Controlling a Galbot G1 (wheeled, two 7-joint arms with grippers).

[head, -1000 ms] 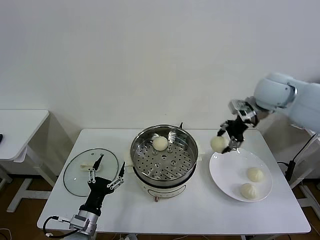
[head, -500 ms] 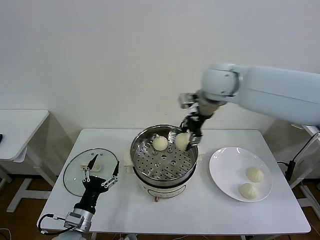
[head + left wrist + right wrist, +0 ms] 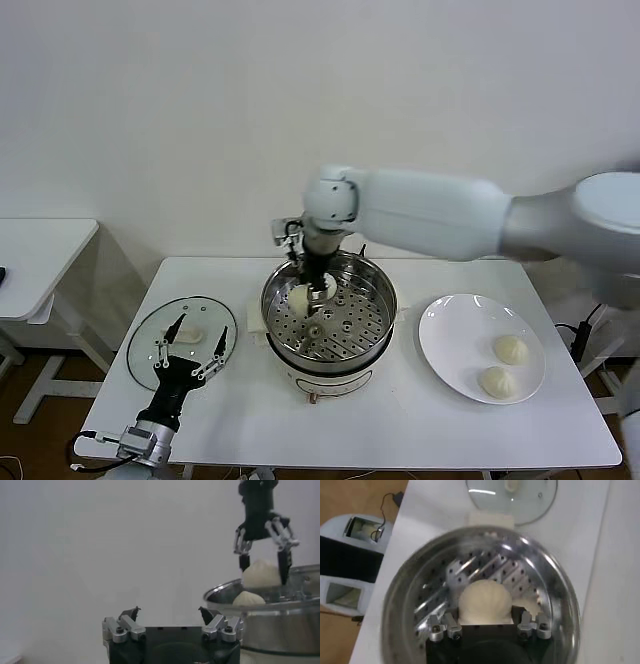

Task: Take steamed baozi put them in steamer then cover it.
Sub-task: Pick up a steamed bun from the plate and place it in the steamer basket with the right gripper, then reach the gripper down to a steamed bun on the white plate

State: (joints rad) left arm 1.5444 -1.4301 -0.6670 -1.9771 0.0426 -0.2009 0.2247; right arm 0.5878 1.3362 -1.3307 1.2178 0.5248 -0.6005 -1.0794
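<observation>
Counts:
- small round off-white dough buns: four; two in pot (image 3: 299, 297) (image 3: 322, 287), two on plate (image 3: 511, 348) (image 3: 497, 381)
- wide shiny stainless-steel steamer pot (image 3: 372, 335): one
- flat round white plate (image 3: 450, 345): one
- flat round glass lid (image 3: 145, 340): one
- white tables: two (image 3: 400, 425) (image 3: 40, 250)
- robot arms: two

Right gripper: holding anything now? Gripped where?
Yes: the right gripper has a baozi between its fingers, gripped at opposite sides, over the steamer. Left gripper holds nothing.
</observation>
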